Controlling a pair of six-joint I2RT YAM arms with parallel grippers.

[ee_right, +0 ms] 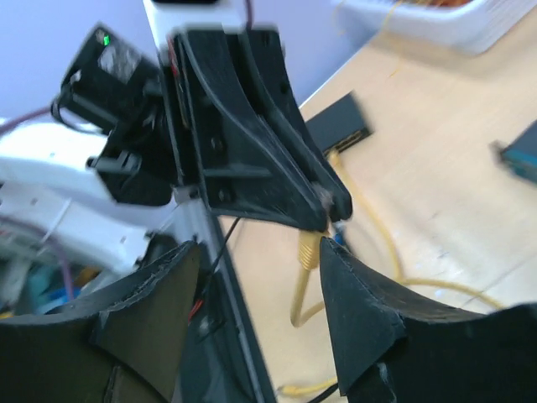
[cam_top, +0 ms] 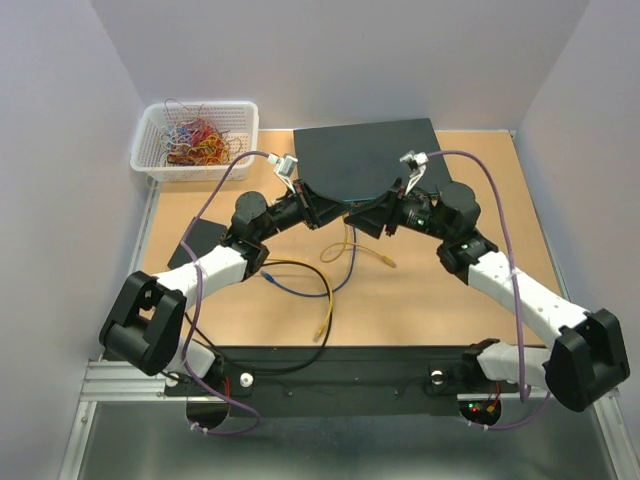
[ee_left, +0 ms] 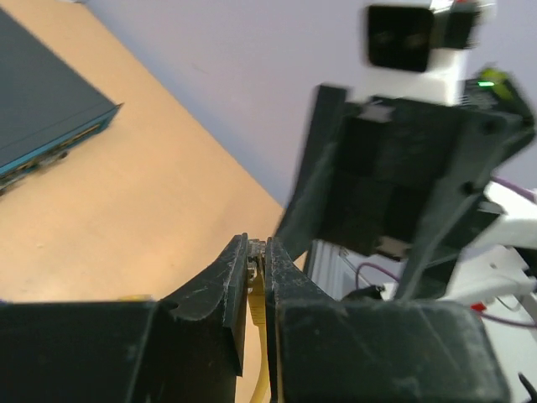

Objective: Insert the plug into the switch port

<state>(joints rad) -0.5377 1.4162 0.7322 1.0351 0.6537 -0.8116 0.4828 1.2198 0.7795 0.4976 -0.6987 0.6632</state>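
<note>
Left hand (ee_right: 333, 210): clamped on the yellow network cable's plug (ee_left: 256, 247), lifted off the tan wooden surface (cam_top: 440, 300).
Right hand (ee_right: 260, 273): spread wide facing it, probably to regrip.
Dark flat rectangular switch (cam_top: 368, 158): far side, unplugged.

The left tool (ee_left: 258, 252) sits at 6 o'clock, its two black fingers pressed together on a yellow cable (ee_left: 260, 336) that runs down between them. At 10 o'clock the dark switch (ee_left: 42, 109) lies on the wooden counter (ee_left: 143, 218). The right tool (ee_left: 394, 185), blurred, fills 2 o'clock, near the left tips.
</note>
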